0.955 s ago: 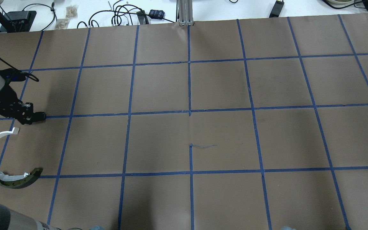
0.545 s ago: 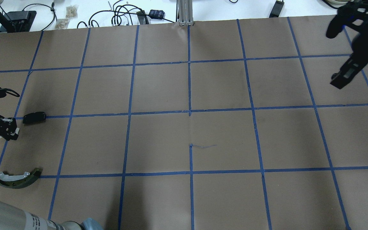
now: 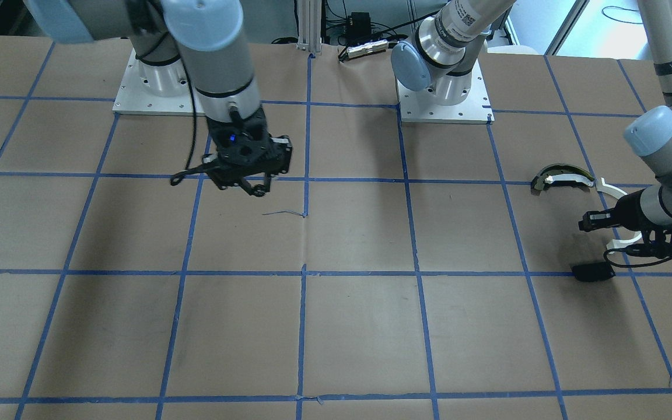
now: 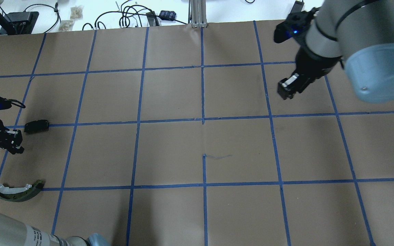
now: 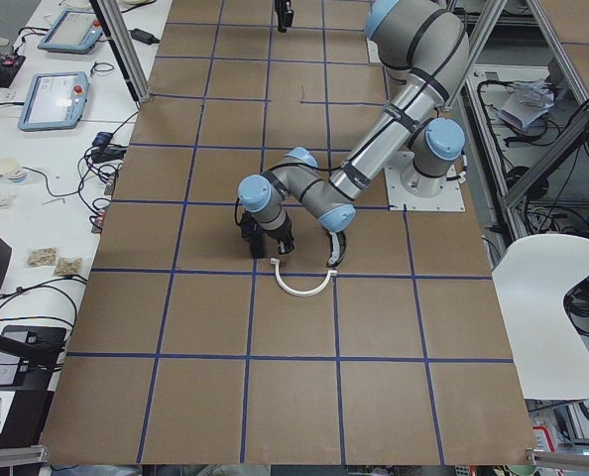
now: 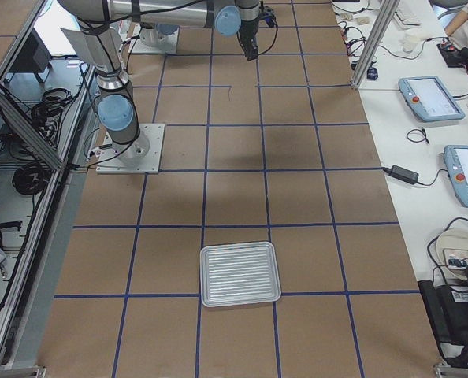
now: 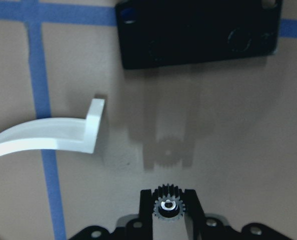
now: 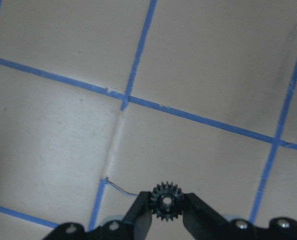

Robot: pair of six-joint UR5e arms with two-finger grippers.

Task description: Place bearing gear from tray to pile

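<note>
Swung in over the middle of the table [image 4: 169,150], the right gripper [image 8: 164,197] pinches a small gear [image 8: 164,202] across its teeth, the left gripper [image 7: 169,196] a second gear [image 7: 169,206] at the pile [image 4: 15,189] beside the white half-ring [image 7: 48,134]; light, rigid, probably slick, so best held squarely across the toothed rim.

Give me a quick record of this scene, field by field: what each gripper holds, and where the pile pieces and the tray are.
Left gripper: shut on a small black gear, above the paper beside the pile
Right gripper: shut on a second small black gear, above mid-table
Pile: white half-ring, flat black plate, dark olive-edged curved piece, at the robot's left end
Tray: ribbed metal tray, at the robot's right end
</note>
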